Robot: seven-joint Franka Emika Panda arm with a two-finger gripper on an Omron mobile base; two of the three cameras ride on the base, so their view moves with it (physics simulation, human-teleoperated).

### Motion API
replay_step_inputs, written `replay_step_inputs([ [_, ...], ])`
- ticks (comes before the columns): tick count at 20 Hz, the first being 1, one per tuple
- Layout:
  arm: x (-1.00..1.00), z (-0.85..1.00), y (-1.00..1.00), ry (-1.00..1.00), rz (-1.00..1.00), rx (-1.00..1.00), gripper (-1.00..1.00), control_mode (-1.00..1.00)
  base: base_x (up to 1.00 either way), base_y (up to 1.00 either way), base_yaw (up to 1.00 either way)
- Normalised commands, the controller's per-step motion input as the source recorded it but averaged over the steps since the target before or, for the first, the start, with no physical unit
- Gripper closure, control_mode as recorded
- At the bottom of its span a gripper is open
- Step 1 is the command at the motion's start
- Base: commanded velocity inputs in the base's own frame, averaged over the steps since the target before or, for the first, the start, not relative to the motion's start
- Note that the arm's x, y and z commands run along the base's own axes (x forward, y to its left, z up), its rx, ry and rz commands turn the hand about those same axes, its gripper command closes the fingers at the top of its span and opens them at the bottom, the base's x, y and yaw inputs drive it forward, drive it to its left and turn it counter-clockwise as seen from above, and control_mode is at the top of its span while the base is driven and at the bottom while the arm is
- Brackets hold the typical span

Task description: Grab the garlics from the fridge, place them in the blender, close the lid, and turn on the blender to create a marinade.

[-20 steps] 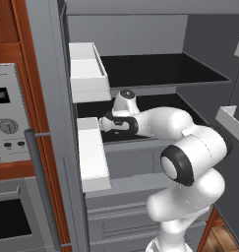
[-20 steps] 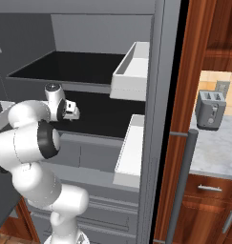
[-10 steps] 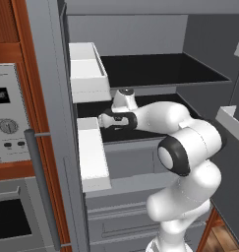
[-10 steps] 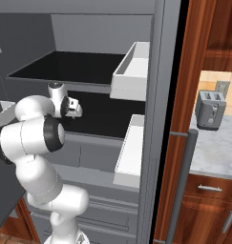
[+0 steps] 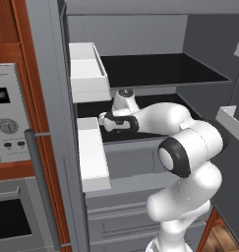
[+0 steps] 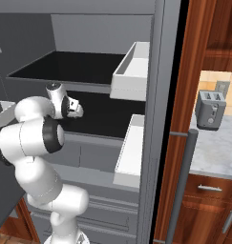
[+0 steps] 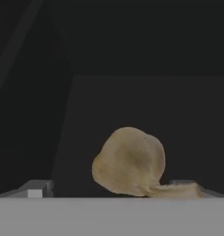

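Your gripper [image 5: 102,120] is reaching sideways into the fridge [image 5: 155,34], over the dark middle shelf [image 6: 108,116], with the hand low to that shelf and pointed toward the fridge's deep left side as the left base view gives it. The fingers stand spread wide, as far apart as they go, and nothing is between them yet; in the hand view the two tips sit at the bottom corners, one at each side, with open space across the middle. A garlic [image 7: 129,161] lies straight ahead of the fingers, resting on the shelf floor, a pale tan lumpy bulb. It sits a little toward the right-hand fingertip [image 7: 185,183] rather than dead centre between the two, and it looks close ahead, not yet inside the span. The bulb is roundish with no strong long axis, but a flatter tail or stem [image 7: 175,190] runs out from its base toward that same right-hand tip, and may touch or overlap it; you cannot tell from this angle. What your next move turns on is that sideways offset: going straight forward would likely bring the right-hand finger against the bulb or its tail before the left one gets near, so judge a small shift toward the right-hand tip's side first, then advance until the bulb's widest part is level with the pads. Whether the second garlic is nearby you cannot tell; the shelf around this bulb is dark.
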Motion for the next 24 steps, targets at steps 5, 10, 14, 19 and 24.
replay_step_inputs([
  [5, 0.3, -0.03, 0.0, -0.03, -0.04, 0.0, -1.0, -1.0, 0.0, 0.0, 0.0],
  [10, 0.33, -0.01, -0.01, 0.0, -0.04, 0.0, -1.0, -1.0, 0.0, 0.0, 0.0],
  [14, 0.15, 0.0, -0.02, -0.01, -0.03, 0.0, -1.0, -1.0, 0.0, 0.0, 0.0],
  [19, -0.03, 0.02, -0.08, -0.03, -0.03, 0.0, -1.0, -1.0, 0.0, 0.0, 0.0],
  [24, 0.0, -0.01, -0.07, 0.0, -0.01, 0.0, -1.0, -1.0, 0.0, 0.0, 0.0],
])
